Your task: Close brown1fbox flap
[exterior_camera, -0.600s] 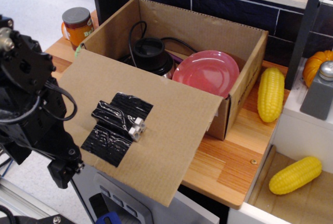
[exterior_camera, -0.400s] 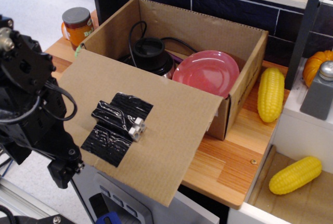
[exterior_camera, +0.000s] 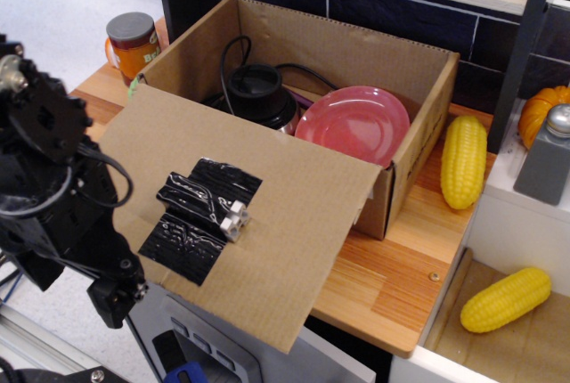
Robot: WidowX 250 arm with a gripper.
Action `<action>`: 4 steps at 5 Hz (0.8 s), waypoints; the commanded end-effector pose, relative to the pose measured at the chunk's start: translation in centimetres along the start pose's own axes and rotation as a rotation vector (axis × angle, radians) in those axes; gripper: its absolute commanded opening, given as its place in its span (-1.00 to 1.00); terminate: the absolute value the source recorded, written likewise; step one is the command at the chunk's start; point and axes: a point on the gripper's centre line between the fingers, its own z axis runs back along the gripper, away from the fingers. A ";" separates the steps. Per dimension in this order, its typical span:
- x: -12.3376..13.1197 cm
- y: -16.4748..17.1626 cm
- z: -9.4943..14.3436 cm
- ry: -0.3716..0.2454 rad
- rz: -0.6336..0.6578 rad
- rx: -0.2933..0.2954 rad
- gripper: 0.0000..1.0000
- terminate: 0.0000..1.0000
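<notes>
The brown1fbox point(exterior_camera: 419, 89) stands open on the wooden counter, with a pink plate point(exterior_camera: 354, 125) and a black round device point(exterior_camera: 258, 93) with a cable inside. Its flap point(exterior_camera: 285, 223) hangs outward and down over the counter's front edge, plain face up, with a black tape patch point(exterior_camera: 198, 209) and a small white block point(exterior_camera: 235, 218) on it. My black arm is at the far left, beside the flap's left edge. Its lower tip, the gripper point(exterior_camera: 114, 298), sits just below and left of the flap. The fingers are not distinguishable.
An orange jar with a grey lid point(exterior_camera: 132, 43) stands left of the box. A corn cob point(exterior_camera: 464, 160) lies right of it, another corn cob point(exterior_camera: 506, 298) lower right. A pumpkin point(exterior_camera: 541, 111) and a grey shaker point(exterior_camera: 550, 156) stand at the far right. A dark tiled wall is behind.
My arm has shifted slightly down, its lower tip a little to the right. The flap and the box have not moved.
</notes>
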 end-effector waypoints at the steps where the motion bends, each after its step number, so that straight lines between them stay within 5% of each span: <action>1: -0.1 0.6 -1.0 -0.022 0.000 -0.022 1.00 -1.00; 2: -0.6 0.7 -1.5 -0.042 0.010 -0.039 1.00 -1.00; 4: -0.1 0.8 -2.9 -0.250 -0.089 -0.065 1.00 -1.00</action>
